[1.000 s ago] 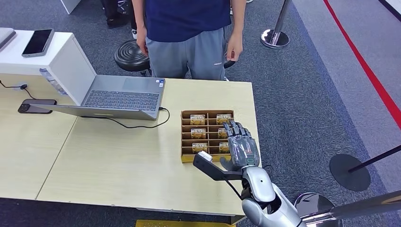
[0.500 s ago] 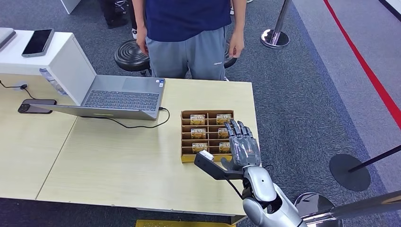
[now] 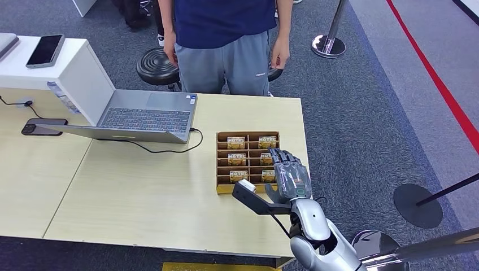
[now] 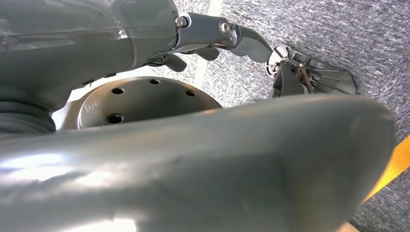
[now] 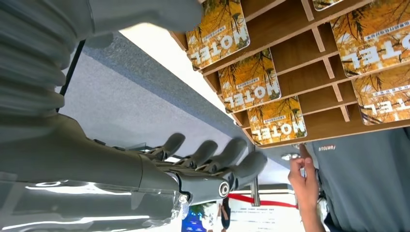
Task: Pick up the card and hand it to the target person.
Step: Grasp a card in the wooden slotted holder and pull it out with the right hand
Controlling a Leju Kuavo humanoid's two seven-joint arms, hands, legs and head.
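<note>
Right hand over the card tray, nothing held

Right hand (image 3: 289,178) hovers over the tray (image 3: 223,186) on the tabletop (image 3: 141,192), fingers (image 5: 212,154) spread, empty. Cards (image 3: 236,142) stand in slots: light, stiff, probably slick; pinch one by its exposed top edge. Versus a second ago, hand has stayed nearly in place over the tray's right side. Person (image 3: 226,34) waits opposite.

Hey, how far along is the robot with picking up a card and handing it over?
Nothing looks done yet: the cards sit in the wooden tray. In hand: the right hand hovers over the tray's right side, fingers empty. Left: grasping a card and passing it to the person across the table.
</note>
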